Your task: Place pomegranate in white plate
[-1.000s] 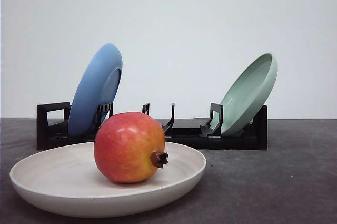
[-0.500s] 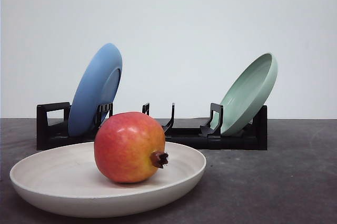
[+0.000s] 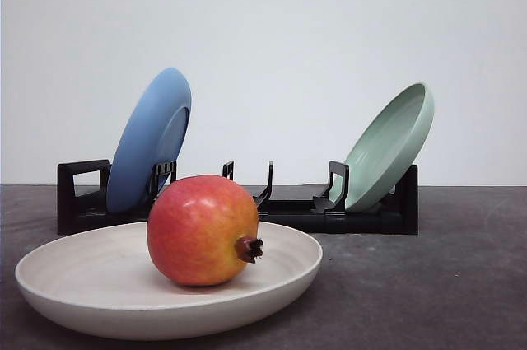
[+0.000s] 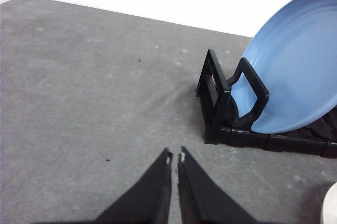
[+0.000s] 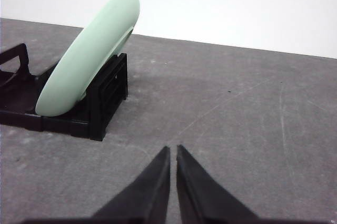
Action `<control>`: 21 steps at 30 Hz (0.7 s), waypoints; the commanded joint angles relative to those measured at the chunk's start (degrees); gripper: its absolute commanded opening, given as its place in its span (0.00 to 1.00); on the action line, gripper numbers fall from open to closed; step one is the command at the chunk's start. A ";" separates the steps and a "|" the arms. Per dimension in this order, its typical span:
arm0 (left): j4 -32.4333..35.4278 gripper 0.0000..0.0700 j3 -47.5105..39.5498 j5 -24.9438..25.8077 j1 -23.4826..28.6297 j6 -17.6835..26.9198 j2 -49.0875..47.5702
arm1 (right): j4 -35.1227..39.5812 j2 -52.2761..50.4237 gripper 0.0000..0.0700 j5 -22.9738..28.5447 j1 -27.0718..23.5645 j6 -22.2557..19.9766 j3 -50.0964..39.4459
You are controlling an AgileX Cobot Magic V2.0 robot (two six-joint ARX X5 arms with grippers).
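Observation:
The pomegranate [image 3: 202, 230], red shading to orange-yellow, rests inside the white plate [image 3: 99, 305] at the front left of the table, its brown crown pointing right. A sliver of the white plate's rim [image 4: 330, 208] shows in the left wrist view. My left gripper [image 4: 175, 156] is shut with nothing in it, hovering over bare grey table beside the rack's left end. Over bare table to the right of the rack, my right gripper [image 5: 173, 149] is shut and holds nothing.
A black dish rack [image 3: 288, 210] stands behind the white plate. A blue plate [image 3: 148, 140] leans in its left slot and a pale green plate [image 3: 389, 146] in its right slot. The same blue plate [image 4: 295, 71] and green plate [image 5: 89, 58] appear close to the wrists.

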 commanded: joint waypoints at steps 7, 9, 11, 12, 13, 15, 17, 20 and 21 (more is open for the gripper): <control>0.02 0.00 -0.63 0.13 0.06 -0.42 -0.02 | 0.79 0.00 0.03 0.13 -0.07 0.63 -0.26; 0.02 0.00 -0.63 0.13 0.06 -0.42 -0.02 | 0.79 0.00 0.03 0.13 -0.07 0.63 -0.26; 0.02 0.00 -0.63 0.11 0.06 -0.42 -0.02 | 0.79 0.00 0.03 0.13 -0.07 0.63 -0.26; 0.02 0.00 -0.63 0.11 0.06 -0.42 -0.02 | 0.79 0.00 0.03 0.13 -0.07 0.63 -0.26; 0.02 0.00 -0.63 0.11 0.06 -0.44 -0.02 | 0.79 0.00 0.03 0.13 -0.07 0.63 -0.26; 0.02 0.00 -0.63 0.11 0.06 -0.44 -0.02 | 0.79 0.00 0.03 0.13 -0.07 0.63 -0.26; 0.02 0.00 -0.63 0.11 0.06 -0.44 -0.02 | 0.79 0.00 0.03 0.13 -0.07 0.63 -0.26; 0.02 0.00 -0.63 0.11 0.06 -0.42 -0.02 | 0.79 0.00 0.03 0.13 -0.07 0.63 -0.26; 0.02 0.00 -0.63 0.13 0.06 -0.42 -0.02 | 0.79 0.00 0.03 0.13 -0.07 0.63 -0.26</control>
